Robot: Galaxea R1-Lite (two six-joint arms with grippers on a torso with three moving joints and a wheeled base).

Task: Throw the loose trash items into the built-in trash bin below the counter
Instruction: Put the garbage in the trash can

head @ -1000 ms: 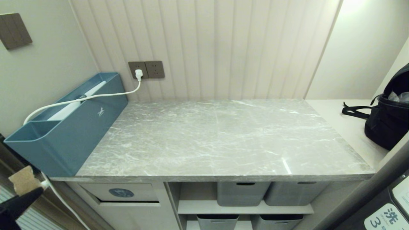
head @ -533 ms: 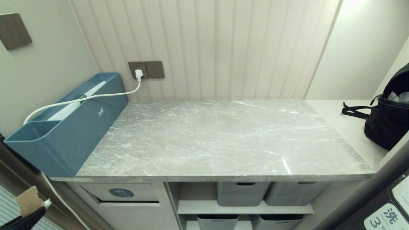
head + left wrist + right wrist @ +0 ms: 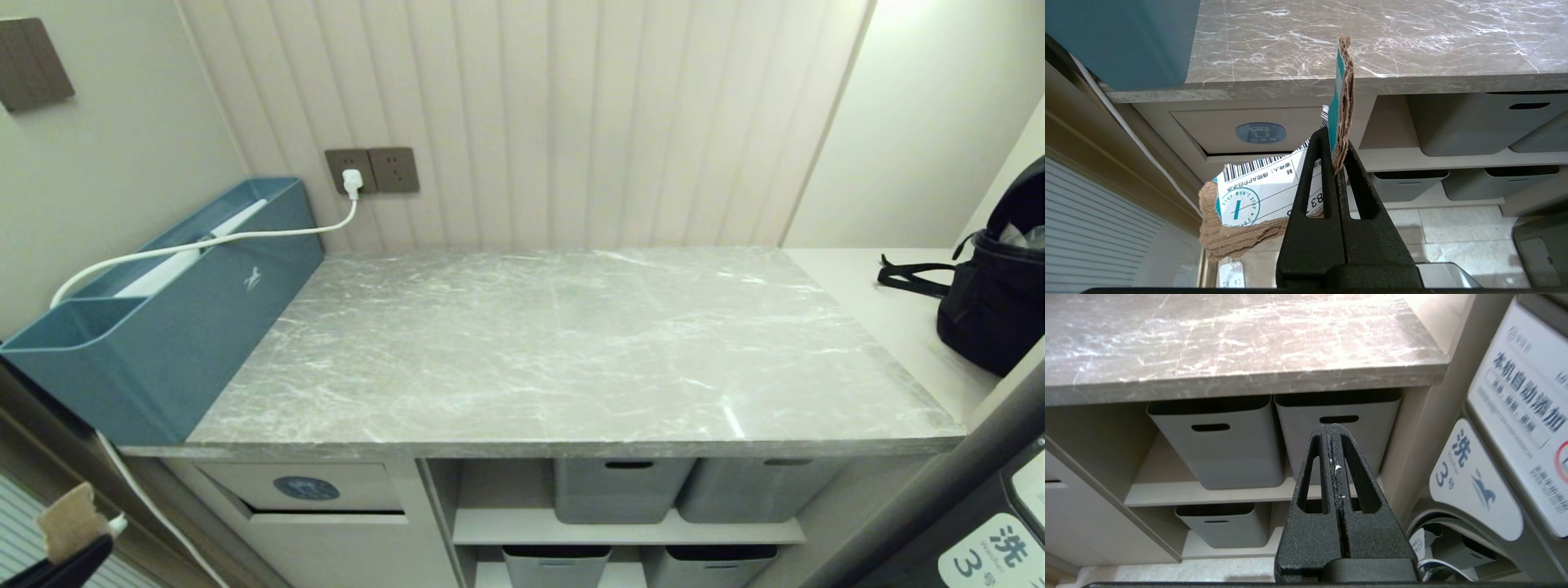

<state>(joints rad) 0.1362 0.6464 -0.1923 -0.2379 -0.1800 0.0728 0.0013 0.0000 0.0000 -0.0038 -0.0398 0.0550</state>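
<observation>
Poking into the lower left corner of the head view, the left gripper point(image 3: 77, 549) pinches a torn scrap of brown cardboard point(image 3: 72, 510), held out in the air left of and below the front left corner of the counter point(image 3: 571, 359). Under that corner sits the built-in trash bin point(image 3: 306, 487), a beige flap with a blue oval sticker, a dark gap along its lower edge. A blue organizer box point(image 3: 163, 327) stands along the counter's left edge with a white cable point(image 3: 245, 237) running from it to a wall socket point(image 3: 353, 169); grey baskets point(image 3: 624, 488) fill the shelves under the middle, and a black bag point(image 3: 992, 298) rests on the pale ledge past the right edge. In the left wrist view, the left gripper point(image 3: 1339, 151) has its jaws clamped tight on the cardboard scrap point(image 3: 1341, 98), which rises edge-on, corrugated brown with a teal face; a second lobe point(image 3: 1249, 208), carrying a white label with a barcode and a teal round stamp, hangs out sideways beside the fingers. The arm points level toward the bin flap point(image 3: 1260, 132), still apart from it. In the right wrist view, the right gripper point(image 3: 1333, 435) hangs parked with its jaws pressed together on nothing, facing the grey baskets point(image 3: 1220, 445) below the counter's front right corner, beside a washing machine panel point(image 3: 1506, 416).
</observation>
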